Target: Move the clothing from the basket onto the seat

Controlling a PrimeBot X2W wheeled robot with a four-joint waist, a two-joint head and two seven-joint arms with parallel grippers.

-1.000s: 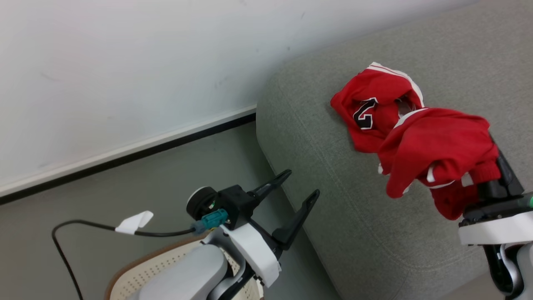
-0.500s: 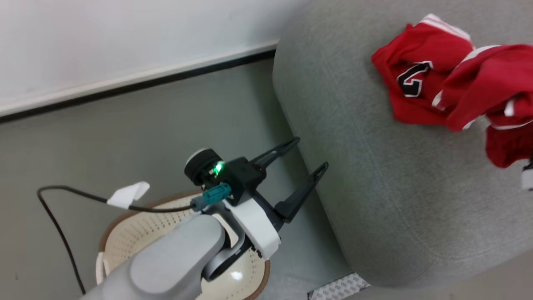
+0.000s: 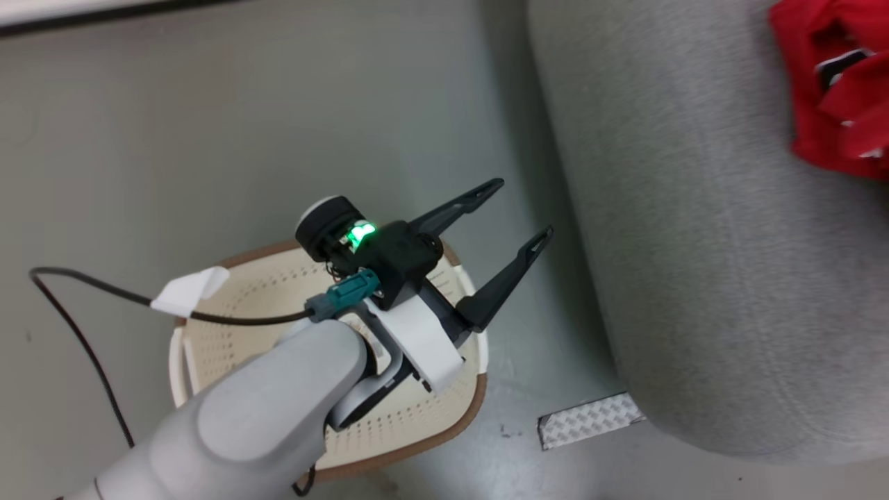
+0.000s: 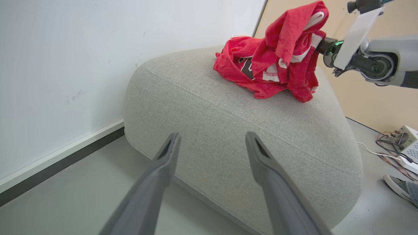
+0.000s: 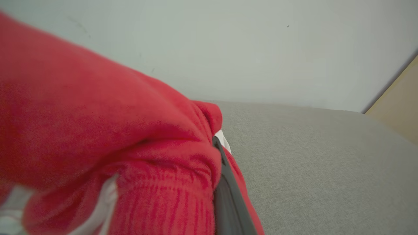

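Inspecting: clothing [image 4: 271,65] found on seat [image 4: 228,137], one garment gripped in closed jaws of right gripper [image 5: 218,153] | left gripper [image 3: 522,208] jaws wide open, empty, over basket [image 3: 444,430] | no clothing seen in basket's visible part; release judged outstanding.

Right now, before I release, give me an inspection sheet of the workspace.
Surface: grey floor.
Job's things: clothing piled on seat, one piece held up; basket on floor, no clothing in its visible part.
Clutter: tread-plate strip beside seat.
End effectors: left end effector open, over basket; right end effector shut on clothing.
Cables: black tagged cable on left arm; loose wires by box.
Surroundings: white wall; a person's shoe.
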